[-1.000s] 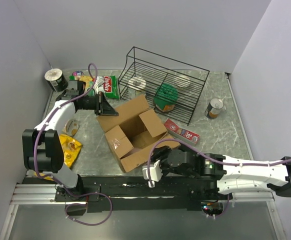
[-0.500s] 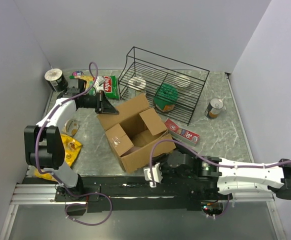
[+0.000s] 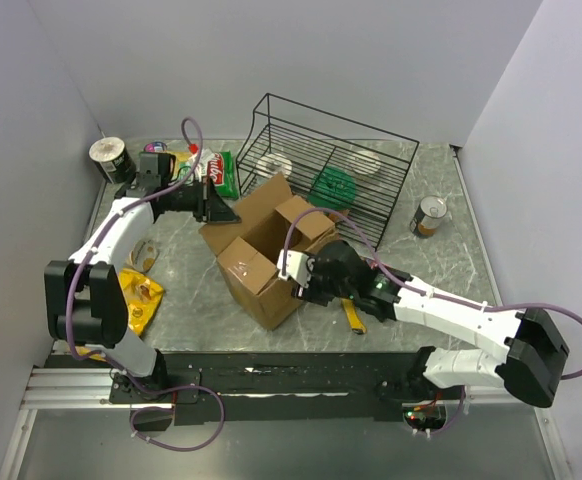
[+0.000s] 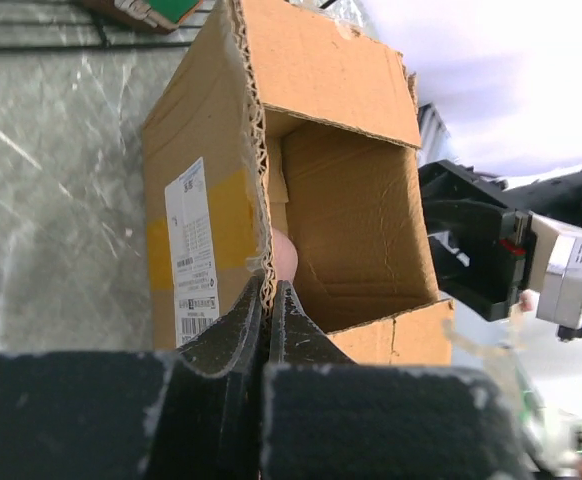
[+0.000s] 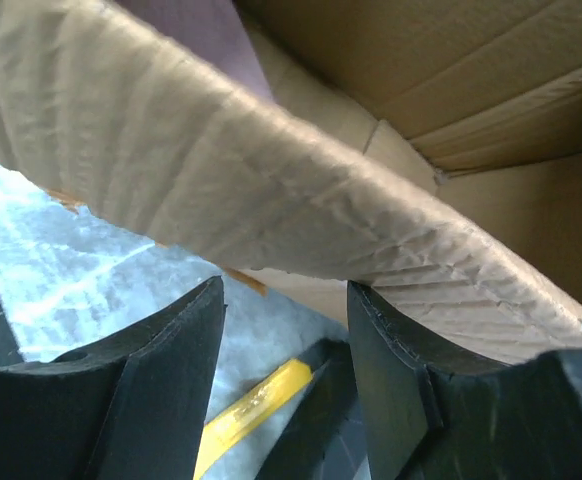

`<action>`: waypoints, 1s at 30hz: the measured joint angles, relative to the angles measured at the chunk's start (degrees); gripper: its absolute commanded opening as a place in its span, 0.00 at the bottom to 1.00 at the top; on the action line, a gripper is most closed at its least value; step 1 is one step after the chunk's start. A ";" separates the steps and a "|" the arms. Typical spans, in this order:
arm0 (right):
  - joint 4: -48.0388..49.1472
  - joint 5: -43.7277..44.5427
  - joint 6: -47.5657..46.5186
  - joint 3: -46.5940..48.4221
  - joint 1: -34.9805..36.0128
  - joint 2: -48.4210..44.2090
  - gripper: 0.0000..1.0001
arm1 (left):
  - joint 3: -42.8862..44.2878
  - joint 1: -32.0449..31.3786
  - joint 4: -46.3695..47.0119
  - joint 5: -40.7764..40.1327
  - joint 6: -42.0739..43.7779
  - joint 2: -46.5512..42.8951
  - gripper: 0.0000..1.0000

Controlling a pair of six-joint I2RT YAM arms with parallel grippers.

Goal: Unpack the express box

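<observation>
As left hand (image 4: 268,292) pinches box (image 4: 209,130), right hand (image 5: 284,300) gapes.

A black wire basket (image 3: 343,119) stands at the back of the grey marbled worktop (image 3: 441,275), a green round-lidded jar (image 3: 331,185) inside; a silver tin can (image 3: 431,215) sits just right of it.

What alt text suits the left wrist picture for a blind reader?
The left hand pinches the corrugated edge of an open brown cardboard box. A white label sits on its outer side; grey marbled table behind.
</observation>
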 measured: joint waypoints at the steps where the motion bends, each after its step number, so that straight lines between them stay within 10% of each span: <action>1: -0.96 -0.48 0.31 0.61 -0.39 0.31 0.58 | 0.00 -0.70 0.37 -0.66 0.52 -0.52 0.01; 15: -29.81 -7.61 -3.17 20.65 -0.55 -6.64 0.49 | -0.66 -4.33 -1.51 -3.17 0.55 -3.13 0.01; 21: -26.25 -7.67 -5.29 24.37 -0.55 -10.91 0.43 | -0.37 -4.37 -2.03 -3.13 0.63 -3.15 0.01; 30: -14.84 -4.72 -5.46 31.19 -0.55 13.51 0.36 | -0.61 -4.83 -2.67 -3.13 0.74 -4.28 0.01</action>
